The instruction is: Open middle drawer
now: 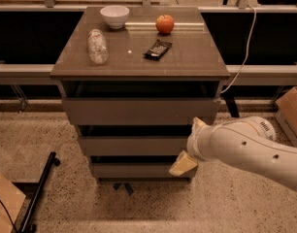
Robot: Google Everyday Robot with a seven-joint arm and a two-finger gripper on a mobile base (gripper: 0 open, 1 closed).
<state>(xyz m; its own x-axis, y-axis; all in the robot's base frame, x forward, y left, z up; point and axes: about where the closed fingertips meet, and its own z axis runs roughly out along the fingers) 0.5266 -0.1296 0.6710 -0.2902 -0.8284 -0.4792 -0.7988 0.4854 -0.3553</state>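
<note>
End effector [189, 145], beside middle drawer [131, 146] right end

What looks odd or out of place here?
Only the clear bottle stands out: it lies on its side on the cabinet top. Nothing is spilled. The tool sits at the right end of the middle drawer, fingers spread above and below its front.

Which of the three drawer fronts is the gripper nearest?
The middle drawer: the gripper sits at its right end; the top drawer lies above, the bottom drawer below.
</note>
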